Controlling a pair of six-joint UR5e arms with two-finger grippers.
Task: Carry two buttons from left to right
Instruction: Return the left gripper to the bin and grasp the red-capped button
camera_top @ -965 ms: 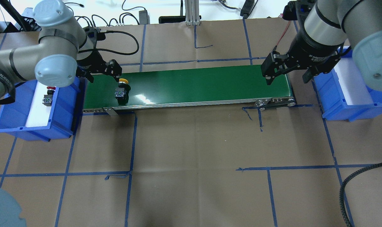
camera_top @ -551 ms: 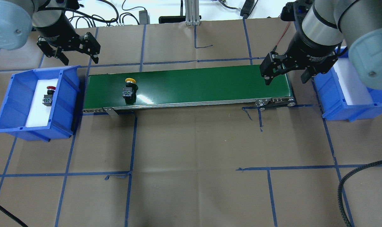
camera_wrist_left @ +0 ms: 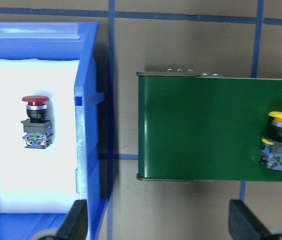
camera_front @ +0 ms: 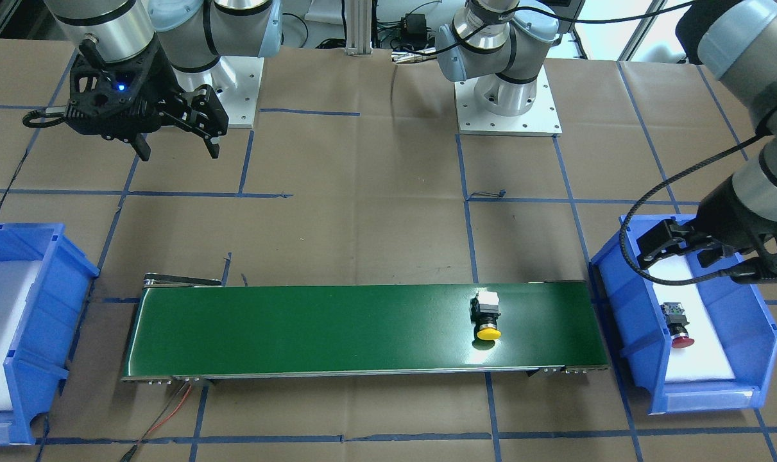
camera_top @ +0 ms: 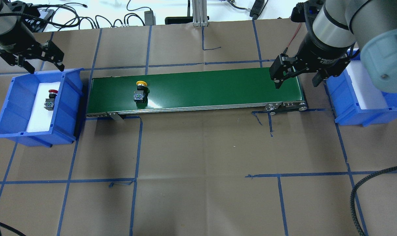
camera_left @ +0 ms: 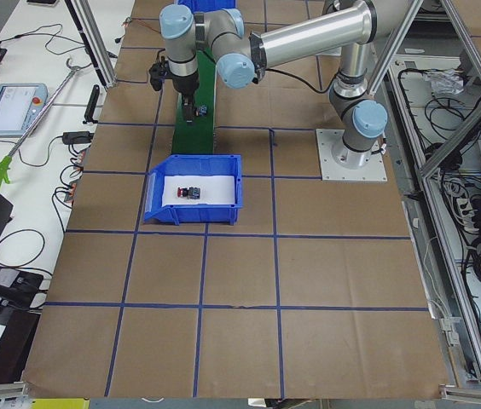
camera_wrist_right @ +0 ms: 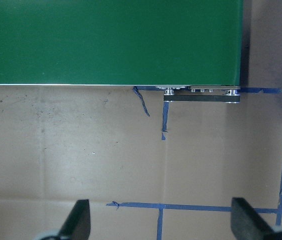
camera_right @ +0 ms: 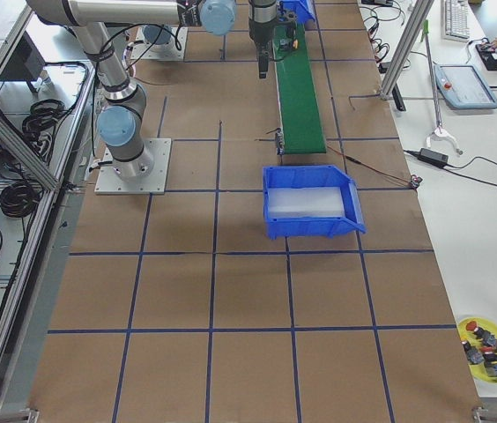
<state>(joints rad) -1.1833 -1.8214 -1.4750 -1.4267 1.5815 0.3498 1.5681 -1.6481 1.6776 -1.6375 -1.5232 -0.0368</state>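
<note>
The yellow button (camera_top: 141,91) lies on its side on the green belt (camera_top: 218,87), near the belt's left end; it also shows as the yellow button (camera_front: 487,316) and the yellow button (camera_wrist_left: 281,144). The red button (camera_top: 50,97) lies on white foam in the left blue bin (camera_top: 69,108), seen too as the red button (camera_wrist_left: 37,122) and the red button (camera_front: 677,324). My left gripper (camera_top: 46,67) hangs open and empty above the bin's far rim. My right gripper (camera_top: 296,83) is open and empty over the table beside the belt's right end.
The right blue bin (camera_top: 346,111), lined with white foam, stands just past the belt's right end. Brown paper with blue tape lines covers the table. Cables lie along the far edge, and a black cable (camera_top: 357,196) curls at the front right.
My left gripper has left the yellow button on the belt and swung left to above the left bin. The yellow button has drifted right along the belt. The right gripper has hardly moved.
</note>
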